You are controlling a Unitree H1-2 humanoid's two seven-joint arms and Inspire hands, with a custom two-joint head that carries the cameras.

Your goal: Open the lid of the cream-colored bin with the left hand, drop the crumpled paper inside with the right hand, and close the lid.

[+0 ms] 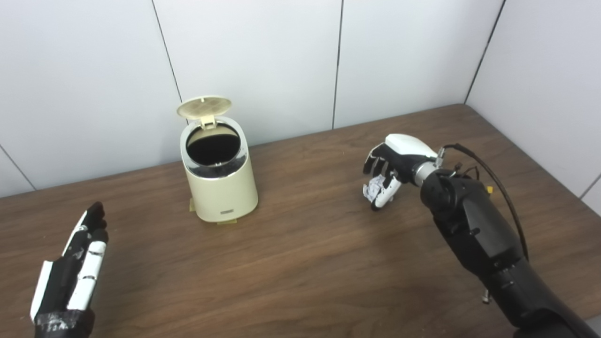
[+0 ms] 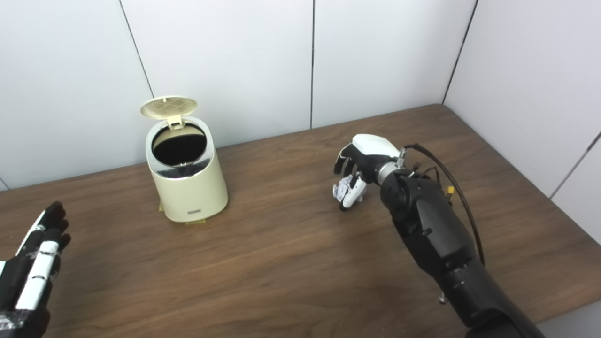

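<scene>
Left eye view: cream-colored bin point(image 1: 219, 180) near the table's point(image 1: 300, 263) back edge, lid point(image 1: 204, 106) raised. Right hand point(image 1: 392, 169) is at crumpled paper point(image 1: 374, 189) mid-table.

Right eye view: left hand point(image 2: 30, 267), front-left corner, fingers extended, empty.

Glossy plastic bin point(image 1: 220, 188) on wood-grain table point(image 1: 305, 263).
</scene>
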